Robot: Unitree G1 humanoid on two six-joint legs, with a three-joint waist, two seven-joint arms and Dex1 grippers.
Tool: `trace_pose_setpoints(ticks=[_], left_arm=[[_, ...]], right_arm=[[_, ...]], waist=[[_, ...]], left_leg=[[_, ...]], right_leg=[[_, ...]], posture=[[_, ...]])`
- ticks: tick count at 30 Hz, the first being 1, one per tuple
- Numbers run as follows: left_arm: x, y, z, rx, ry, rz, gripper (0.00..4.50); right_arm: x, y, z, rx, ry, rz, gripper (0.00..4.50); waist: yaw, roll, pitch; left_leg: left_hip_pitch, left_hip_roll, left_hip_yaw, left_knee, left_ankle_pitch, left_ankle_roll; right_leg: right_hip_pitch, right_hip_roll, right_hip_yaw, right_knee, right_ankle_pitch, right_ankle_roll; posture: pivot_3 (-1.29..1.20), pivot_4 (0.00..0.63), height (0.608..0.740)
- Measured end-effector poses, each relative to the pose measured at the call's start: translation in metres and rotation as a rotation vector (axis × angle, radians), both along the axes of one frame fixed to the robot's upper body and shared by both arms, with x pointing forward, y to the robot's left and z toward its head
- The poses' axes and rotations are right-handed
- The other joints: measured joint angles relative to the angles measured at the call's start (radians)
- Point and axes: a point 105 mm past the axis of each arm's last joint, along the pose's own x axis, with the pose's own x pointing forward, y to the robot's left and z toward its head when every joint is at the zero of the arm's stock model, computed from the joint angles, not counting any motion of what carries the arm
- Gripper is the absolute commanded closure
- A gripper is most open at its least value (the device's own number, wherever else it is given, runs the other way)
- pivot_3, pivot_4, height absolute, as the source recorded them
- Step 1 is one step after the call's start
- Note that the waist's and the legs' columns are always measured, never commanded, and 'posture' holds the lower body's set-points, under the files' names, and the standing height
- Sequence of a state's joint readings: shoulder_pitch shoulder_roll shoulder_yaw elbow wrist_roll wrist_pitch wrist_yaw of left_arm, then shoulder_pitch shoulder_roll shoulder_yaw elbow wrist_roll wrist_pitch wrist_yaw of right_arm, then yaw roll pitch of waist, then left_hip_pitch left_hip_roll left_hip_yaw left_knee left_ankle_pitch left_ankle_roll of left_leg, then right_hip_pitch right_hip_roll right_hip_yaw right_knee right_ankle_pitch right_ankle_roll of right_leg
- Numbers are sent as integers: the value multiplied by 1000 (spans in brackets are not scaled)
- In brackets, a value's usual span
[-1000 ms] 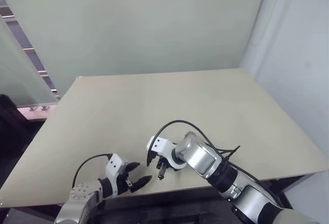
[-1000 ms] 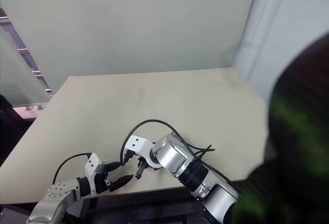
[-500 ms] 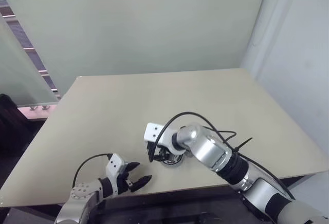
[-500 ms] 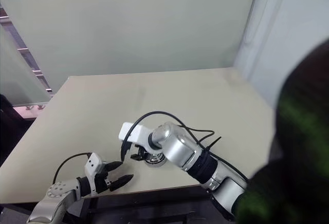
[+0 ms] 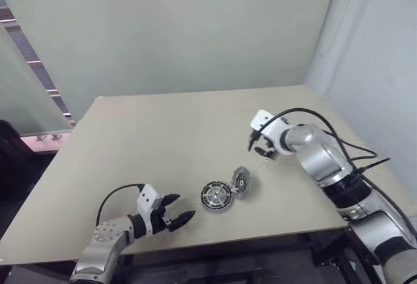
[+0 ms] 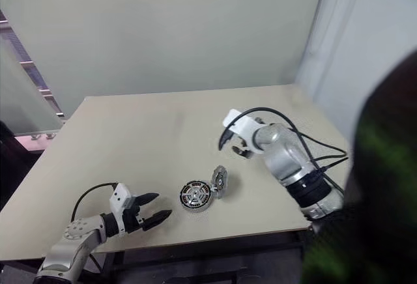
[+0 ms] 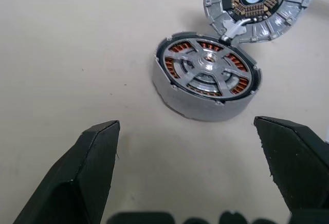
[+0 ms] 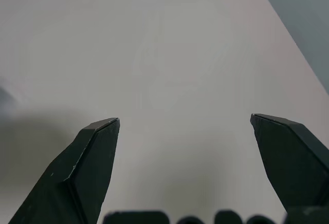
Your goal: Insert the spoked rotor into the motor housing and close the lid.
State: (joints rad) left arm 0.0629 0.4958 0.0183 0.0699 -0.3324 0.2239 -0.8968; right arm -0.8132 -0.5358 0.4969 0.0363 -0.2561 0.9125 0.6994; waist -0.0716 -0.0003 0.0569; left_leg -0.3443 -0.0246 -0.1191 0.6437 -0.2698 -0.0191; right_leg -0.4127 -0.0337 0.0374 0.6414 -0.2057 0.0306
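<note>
Spoked rotor [image 7: 208, 73] seated in motor housing [image 7: 177, 100] on table [image 5: 150, 141]; lid [image 7: 257, 3] tilted up at 2 o'clock. Left gripper [image 5: 174, 217] at 8 o'clock, jaws apart; right gripper [image 5: 257, 146] beyond, apart, empty.

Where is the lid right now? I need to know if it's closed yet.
Not closed: the lid stands tilted open against the right side of the motor housing, near the table's front edge, between the two tools.
</note>
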Motion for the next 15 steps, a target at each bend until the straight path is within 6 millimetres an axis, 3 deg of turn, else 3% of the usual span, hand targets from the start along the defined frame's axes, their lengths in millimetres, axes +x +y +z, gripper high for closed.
trace_pose_setpoints(ticks=[3,5,9,14,15], left_arm=[[0,0,1,-3,-1,-3,531],[1,0,2,-10,-4,-3,1181],[6,0,8,-26,-22,0,2666],[6,4,11,-25,-27,4,4480],[7,6,12,-25,-30,10,4480]], right_arm=[[-4,-16,-17,-57,55,-24,0],[-13,-13,-39,-48,126,-12,0],[-36,23,-78,92,269,59,0],[-46,59,-79,274,294,101,0],[-47,65,-78,320,294,97,0]], waist=[[0,0,0],[0,-1,0],[-1,0,0],[2,0,0],[1,0,0]], left_leg=[[0,0,0,0,0,0],[1,1,0,0,0,0],[1,1,0,1,0,0],[1,0,-1,1,0,0],[1,0,-1,1,0,0]], right_leg=[[1,0,0,0,0,0],[1,1,0,0,0,0],[1,1,0,1,0,0],[2,1,0,0,0,0],[2,1,0,0,0,0]], posture=[[0,0,740],[0,0,740],[0,0,740],[0,0,740],[0,0,740]])
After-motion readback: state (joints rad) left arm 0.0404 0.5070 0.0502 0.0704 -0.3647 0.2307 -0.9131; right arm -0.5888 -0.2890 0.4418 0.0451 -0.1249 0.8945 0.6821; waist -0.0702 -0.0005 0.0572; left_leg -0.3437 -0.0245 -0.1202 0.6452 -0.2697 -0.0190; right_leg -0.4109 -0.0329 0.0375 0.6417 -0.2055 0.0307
